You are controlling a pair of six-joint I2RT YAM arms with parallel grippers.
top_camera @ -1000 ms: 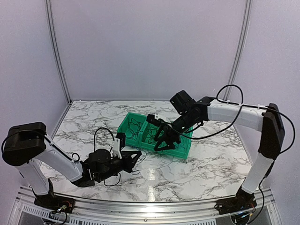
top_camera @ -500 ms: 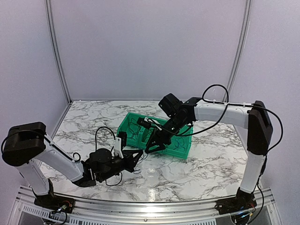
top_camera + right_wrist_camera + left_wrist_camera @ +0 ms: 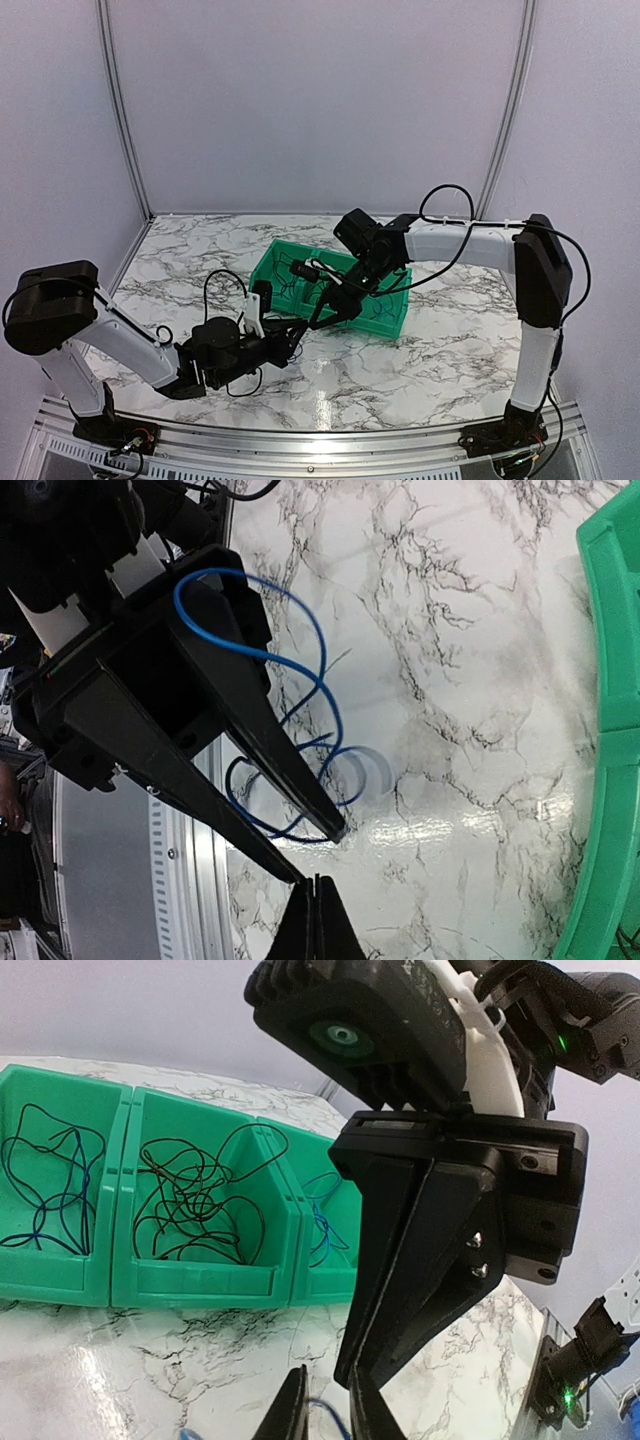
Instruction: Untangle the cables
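Observation:
A thin blue cable [image 3: 322, 695] loops over the marble beside my left gripper [image 3: 315, 855], and a strand of the blue cable [image 3: 322, 1403] passes through the gap between that gripper's parted fingers. My left gripper [image 3: 296, 330] is held above the table in front of the green bins [image 3: 390, 315]. Tip to tip with it is my right gripper [image 3: 318, 318], shut, with nothing visible between its fingers [image 3: 316, 905]. The middle bin holds tangled black cables [image 3: 195, 1205]. A dark blue and black cable [image 3: 45, 1195] lies in the left bin, and a blue one [image 3: 322, 1222] in the right bin.
The row of green bins [image 3: 190, 1285] stands on the marble just beyond both grippers. An aluminium rail [image 3: 320, 440] runs along the near table edge. The left arm's own thick black cable [image 3: 215, 285] arches above its wrist. Purple walls enclose the back and sides.
My right arm has swung left from over the bins down to the left gripper's tips, and its jaws have shut. My left gripper's jaws have parted a little.

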